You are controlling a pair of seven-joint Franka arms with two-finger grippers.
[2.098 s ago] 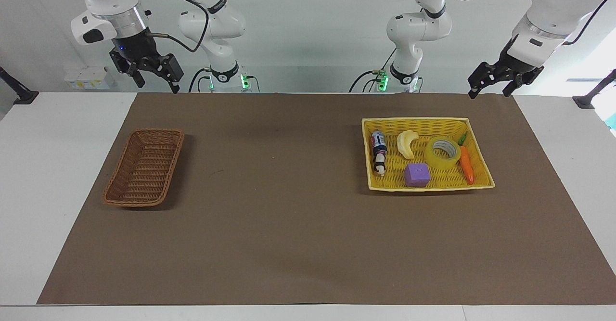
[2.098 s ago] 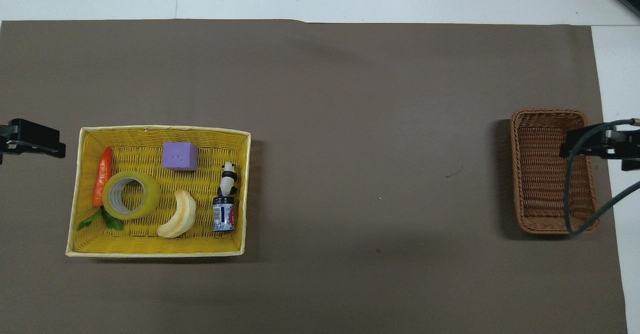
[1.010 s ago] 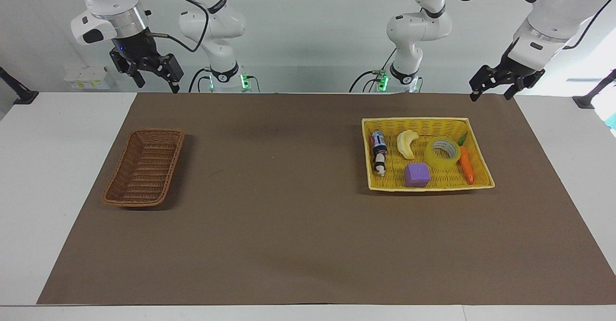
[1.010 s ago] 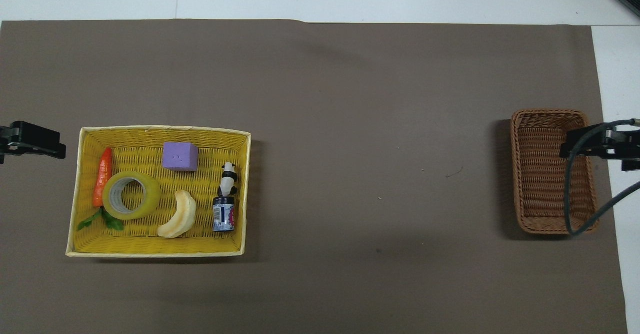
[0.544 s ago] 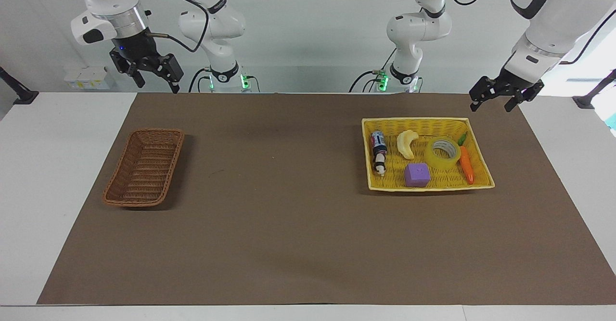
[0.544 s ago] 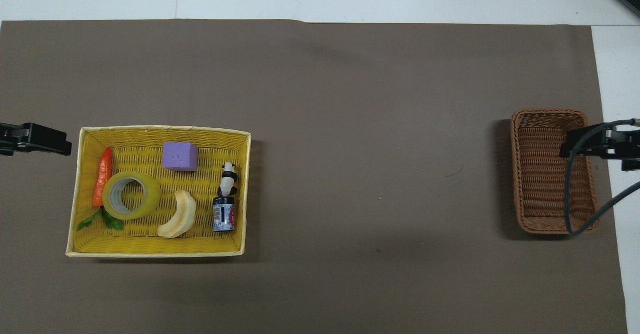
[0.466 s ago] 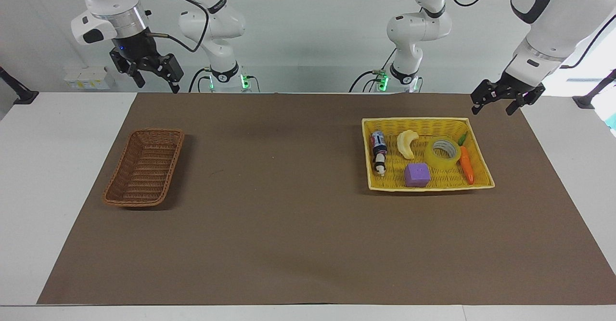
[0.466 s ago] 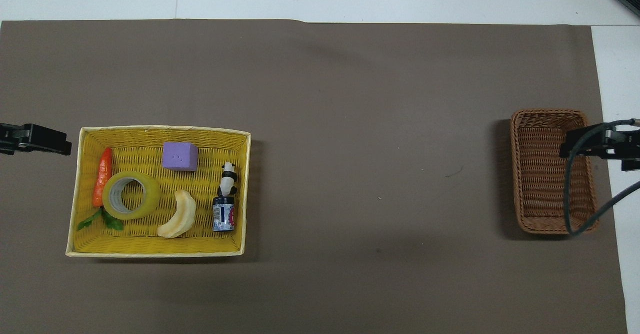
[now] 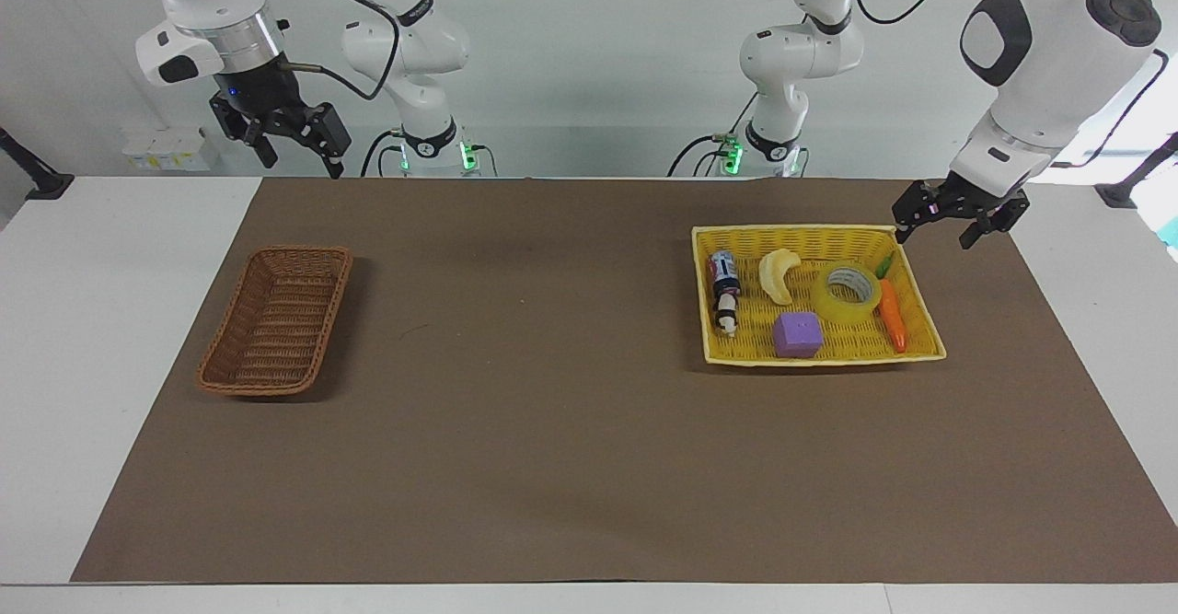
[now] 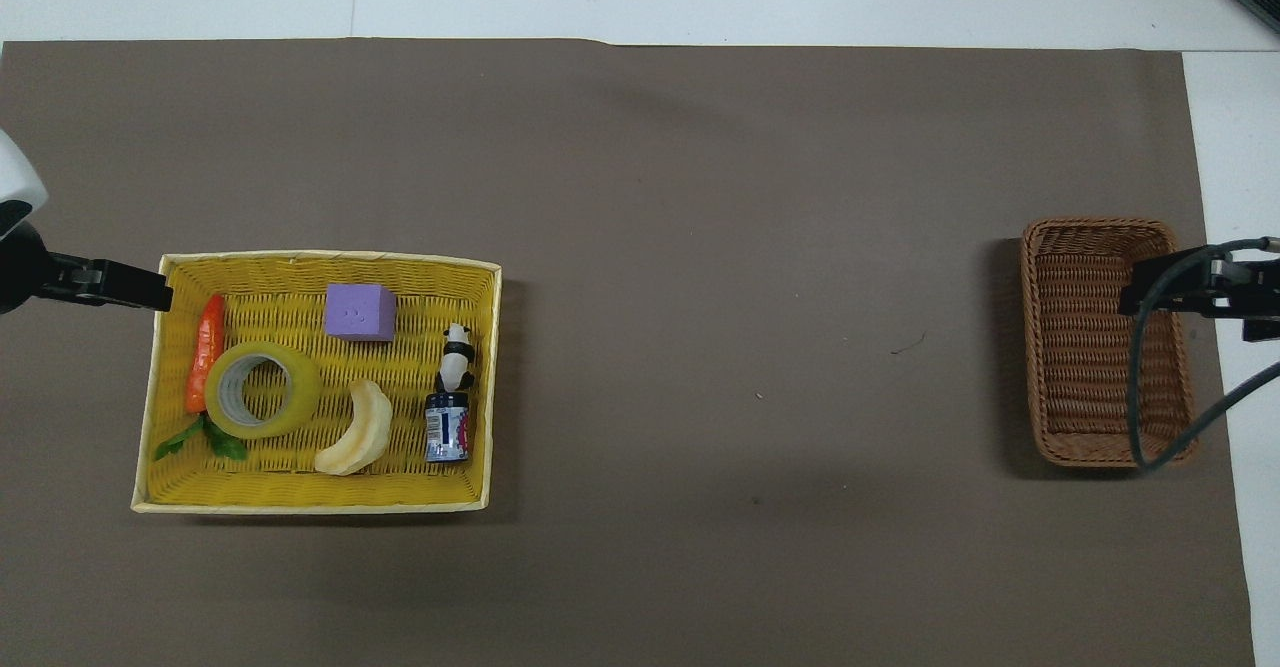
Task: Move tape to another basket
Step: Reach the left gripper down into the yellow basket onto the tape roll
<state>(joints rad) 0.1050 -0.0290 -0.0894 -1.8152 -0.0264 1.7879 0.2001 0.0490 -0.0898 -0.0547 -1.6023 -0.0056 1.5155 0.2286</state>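
Note:
The tape (image 9: 848, 291), a yellow translucent roll with a grey-white core, lies flat in the yellow basket (image 9: 791, 230) between a carrot and a banana. It also shows in the overhead view (image 10: 263, 389). The brown wicker basket (image 9: 276, 319) stands empty at the right arm's end of the table and shows in the overhead view (image 10: 1085, 347). My left gripper (image 9: 931, 239) is open and empty, in the air over the yellow basket's rim (image 10: 330, 259) at the left arm's end, apart from the tape. My right gripper (image 9: 304, 167) is open and empty, held high over the brown basket's edge, and waits.
The yellow basket also holds a purple cube (image 9: 797, 334), a banana (image 9: 778, 275), a carrot (image 9: 892, 315), a small can (image 9: 723, 273) and a panda figure (image 9: 727, 313). A brown mat (image 9: 552, 411) covers the table between the two baskets.
My left gripper has come down and moved in toward the yellow basket, from outside its end to over its rim. The right arm, the tape and both baskets have not moved.

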